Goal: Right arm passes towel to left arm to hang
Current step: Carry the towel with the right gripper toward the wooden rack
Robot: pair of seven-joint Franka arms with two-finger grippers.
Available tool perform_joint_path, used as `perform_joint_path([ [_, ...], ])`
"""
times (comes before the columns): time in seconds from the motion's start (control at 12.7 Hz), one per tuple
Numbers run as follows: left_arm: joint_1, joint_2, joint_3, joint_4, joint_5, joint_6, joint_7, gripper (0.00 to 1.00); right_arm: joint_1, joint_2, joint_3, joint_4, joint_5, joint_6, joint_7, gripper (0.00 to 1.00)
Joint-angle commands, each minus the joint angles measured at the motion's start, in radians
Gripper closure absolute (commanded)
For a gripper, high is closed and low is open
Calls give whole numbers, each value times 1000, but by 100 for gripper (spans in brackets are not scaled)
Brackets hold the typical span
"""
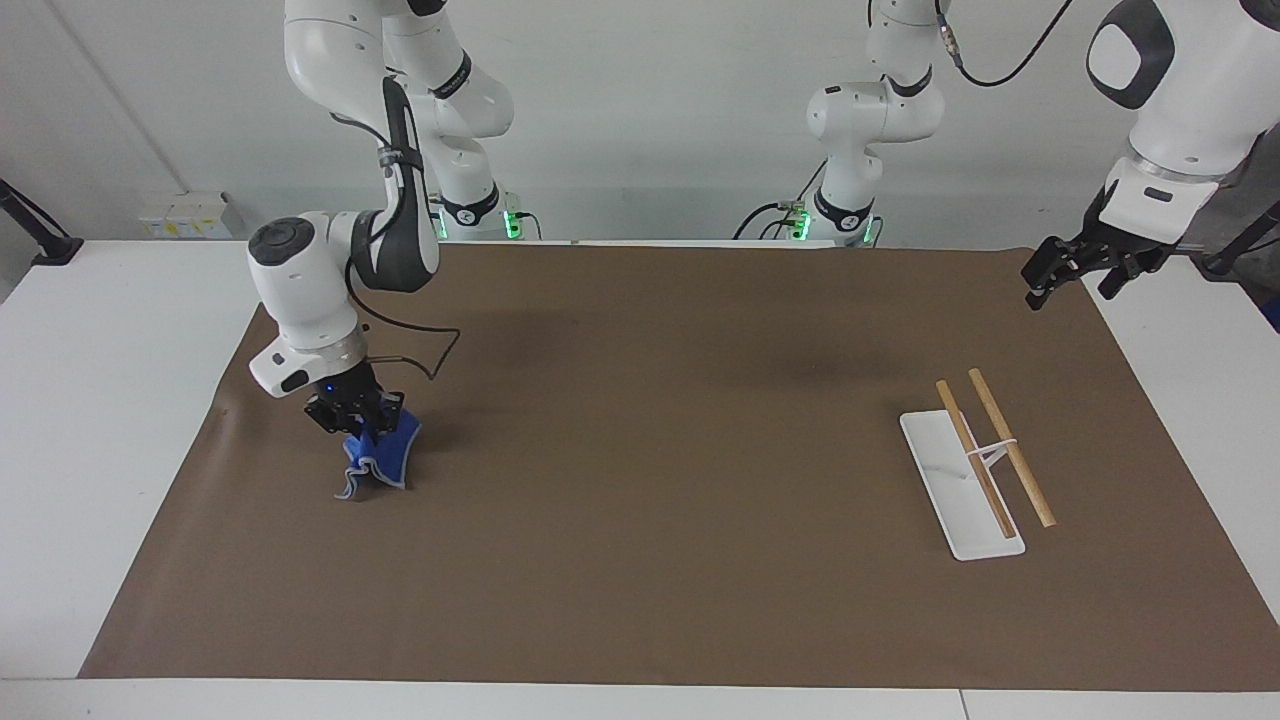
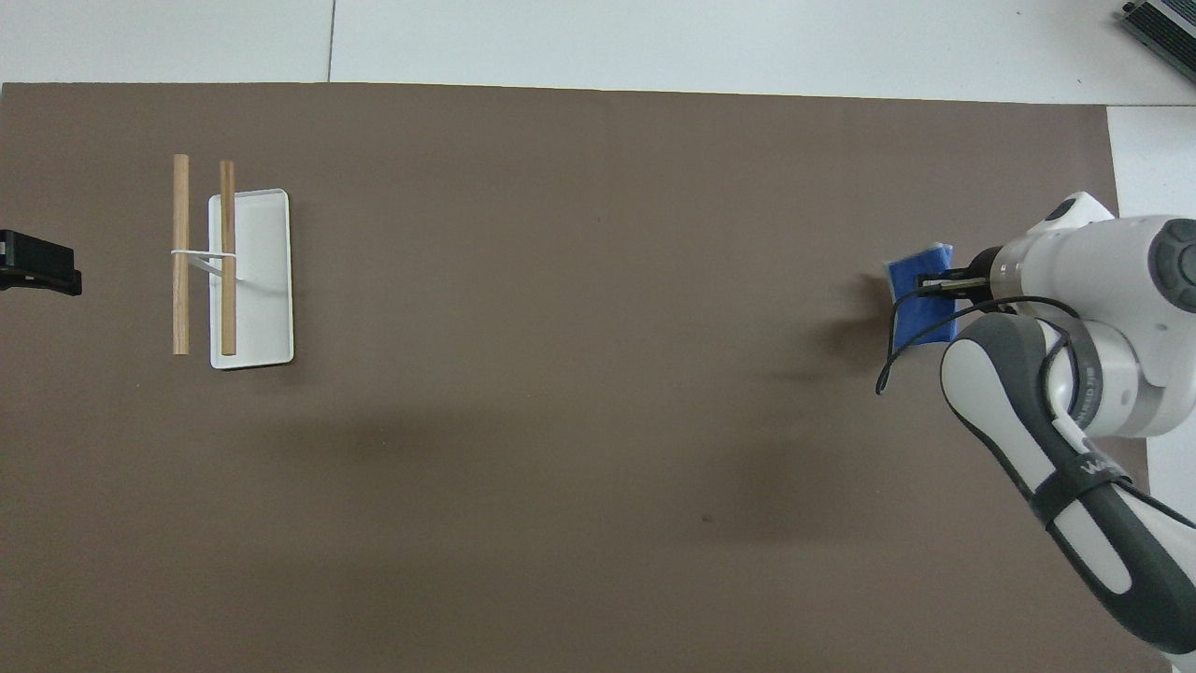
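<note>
My right gripper is shut on the blue towel and holds it bunched above the brown mat, its lower corner at or just above the mat. In the overhead view the towel hangs under the right gripper at the right arm's end of the table. My left gripper waits raised over the mat's edge at the left arm's end; only its tip shows in the overhead view.
A white rack base with two wooden rails stands on the mat near the left arm's end; it also shows in the overhead view. The brown mat covers most of the white table.
</note>
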Motion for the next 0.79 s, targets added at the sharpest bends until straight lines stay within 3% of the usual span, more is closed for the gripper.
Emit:
perform_joint_path([
  [0.0,7,-33,-3,-37,-9,4,1,0,49,-5,5,171,19,-184,56,100],
  [0.24,6,-33,-3,-37,-9,4,1,0,106,-1,24,322,66,-315,119,100],
  [0.39,6,-33,-3,-37,-9,4,0,0,110,-8,47,331,233,-332,177,100],
  [0.71,6,-33,-3,-37,-9,4,1,0,128,-8,167,339,318,-289,283,100],
])
